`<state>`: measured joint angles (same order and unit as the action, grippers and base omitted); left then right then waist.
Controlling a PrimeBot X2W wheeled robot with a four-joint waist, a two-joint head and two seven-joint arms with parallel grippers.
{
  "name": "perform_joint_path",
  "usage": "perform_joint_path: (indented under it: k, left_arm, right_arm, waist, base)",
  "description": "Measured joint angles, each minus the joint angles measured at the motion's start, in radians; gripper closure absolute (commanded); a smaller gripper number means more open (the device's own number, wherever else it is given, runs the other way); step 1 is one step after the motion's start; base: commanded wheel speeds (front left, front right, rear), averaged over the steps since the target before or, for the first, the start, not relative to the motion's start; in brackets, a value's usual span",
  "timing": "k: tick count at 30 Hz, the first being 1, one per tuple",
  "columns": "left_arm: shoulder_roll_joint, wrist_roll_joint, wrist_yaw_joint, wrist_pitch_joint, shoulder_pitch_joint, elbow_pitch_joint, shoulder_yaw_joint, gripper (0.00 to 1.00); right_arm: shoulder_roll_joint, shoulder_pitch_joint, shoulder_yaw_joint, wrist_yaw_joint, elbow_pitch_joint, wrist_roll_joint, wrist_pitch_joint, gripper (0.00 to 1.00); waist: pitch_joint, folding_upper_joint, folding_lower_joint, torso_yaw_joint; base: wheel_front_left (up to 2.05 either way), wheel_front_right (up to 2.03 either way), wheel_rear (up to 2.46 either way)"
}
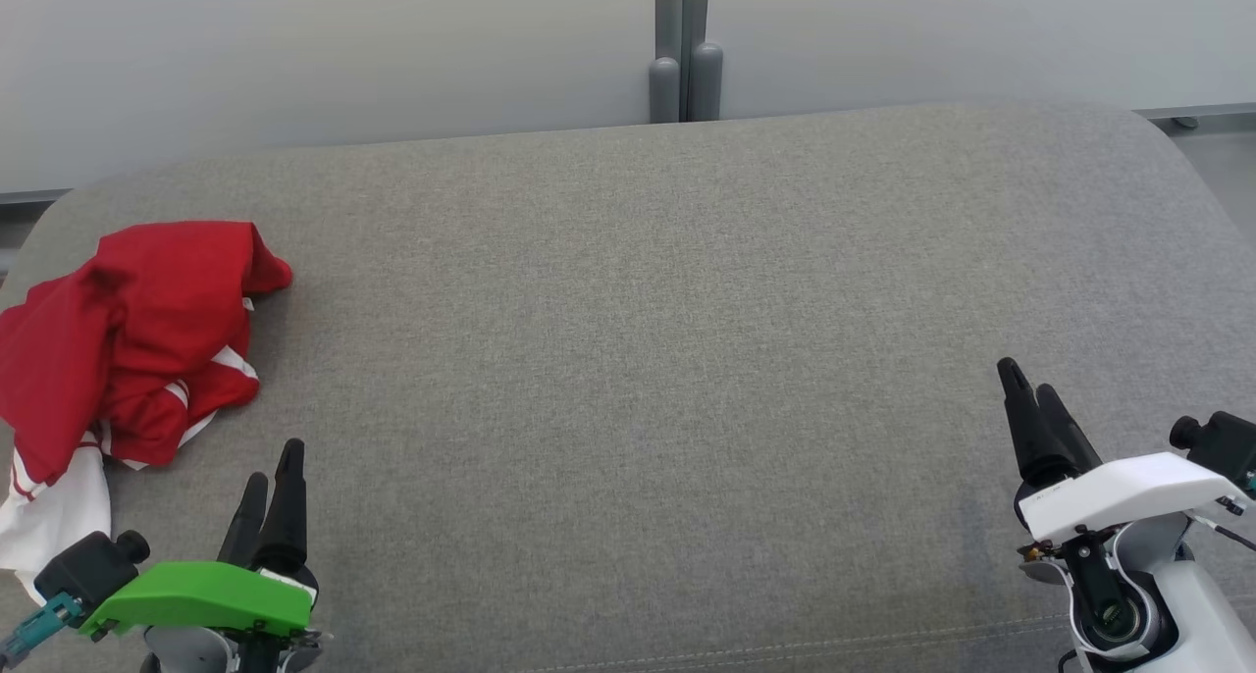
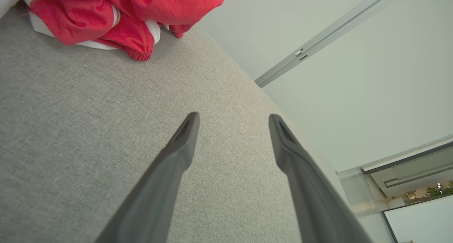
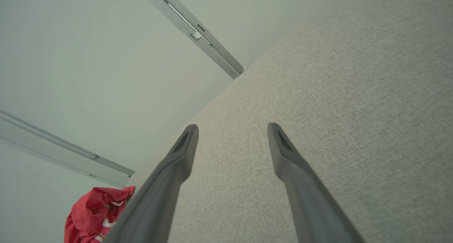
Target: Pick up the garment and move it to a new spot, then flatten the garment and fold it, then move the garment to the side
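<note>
I have both hands low in the head view, the left hand (image 1: 275,467) at lower left and the right hand (image 1: 1026,379) at lower right. Each has its fingers spread wide with nothing in them, ready for the first pick. The garment (image 1: 128,339), red with white trim, lies crumpled at the frame's left edge on the grey table (image 1: 638,359), near the left hand. I judge that hand should reach first.

Left end effector (image 1: 275,460), right (image 1: 1025,377): jaws apart

A grey fabric-covered surface (image 1: 667,359) spreads below pale wall panels (image 1: 294,45) split by a grey post (image 1: 684,35)
</note>
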<state>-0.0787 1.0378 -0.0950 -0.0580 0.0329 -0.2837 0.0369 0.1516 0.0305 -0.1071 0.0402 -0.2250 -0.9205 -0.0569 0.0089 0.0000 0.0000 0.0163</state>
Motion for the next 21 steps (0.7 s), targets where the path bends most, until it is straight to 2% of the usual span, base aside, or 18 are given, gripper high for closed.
perform_joint_path:
  k: [3,8,21]
  left_arm:
    - [0.0,-0.023,0.0,-0.006,0.0,0.001,0.002,0.0]
    - [0.001,-0.123,0.003,-0.027,0.0,0.004,0.007,0.0]
    - [0.001,-0.323,0.001,-0.072,0.0,0.022,0.02,0.0]
  right_arm:
    - [0.003,0.0,-0.009,-0.009,0.0,0.027,-0.009,0.0]
    - [0.013,0.0,-0.03,-0.025,0.0,0.112,-0.025,0.0]
    - [0.028,0.0,-0.061,-0.043,0.008,0.279,-0.075,0.0]
  waist:
    - [0.0,0.0,0.0,0.001]
    - [0.001,0.0,0.0,0.001]
    - [0.001,0.0,0.0,-0.001]
  base:
    - [0.0,0.0,0.0]
    - [0.0,0.0,0.0]
    - [0.0,0.0,0.0]
